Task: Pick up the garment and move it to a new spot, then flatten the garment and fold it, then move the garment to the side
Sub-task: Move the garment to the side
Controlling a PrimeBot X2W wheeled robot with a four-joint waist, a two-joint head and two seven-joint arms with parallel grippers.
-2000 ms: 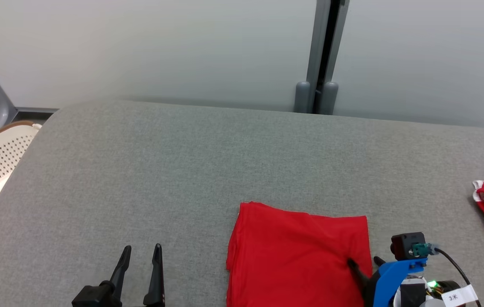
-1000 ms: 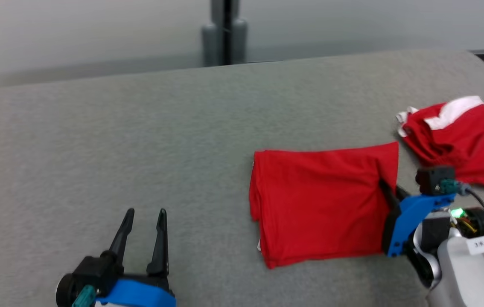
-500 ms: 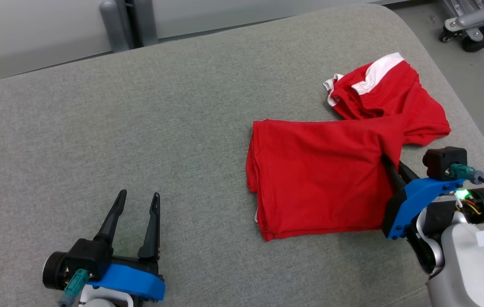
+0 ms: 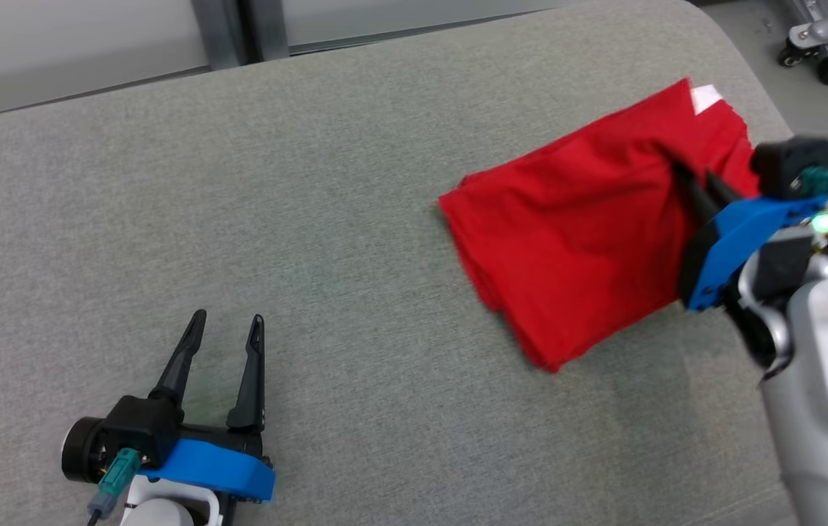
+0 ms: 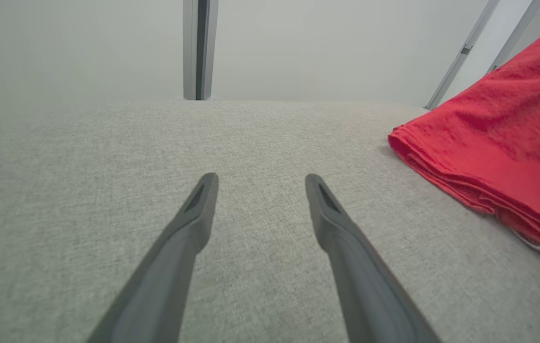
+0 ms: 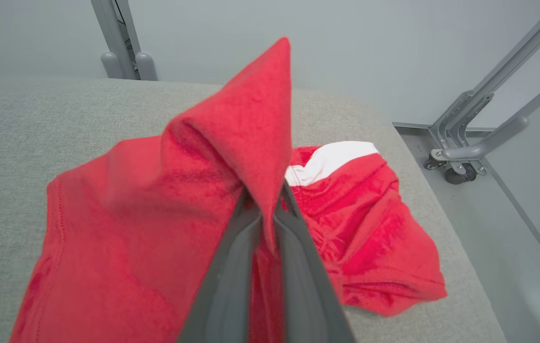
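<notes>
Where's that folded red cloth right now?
In the head view the folded red cloth lies on the right of the grey cushion, its right edge pinched by the right gripper, partly over a red-and-white garment.

wall [image 4: 56, 51]: pale grey | post [image 4: 215, 29]: grey | surface [image 4: 326, 219]: grey fabric | wheeled frame [image 4: 826, 33]: right

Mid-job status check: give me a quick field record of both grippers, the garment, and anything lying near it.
right gripper: shut on the right edge of the folded red garment, edge raised
left gripper: open, holding nothing, over the grey surface
folded red garment: layers stacked, fold looks done
second red garment: crumpled, white band, near the surface's right end, just beyond the held edge
stage: likely the move to the side
</notes>
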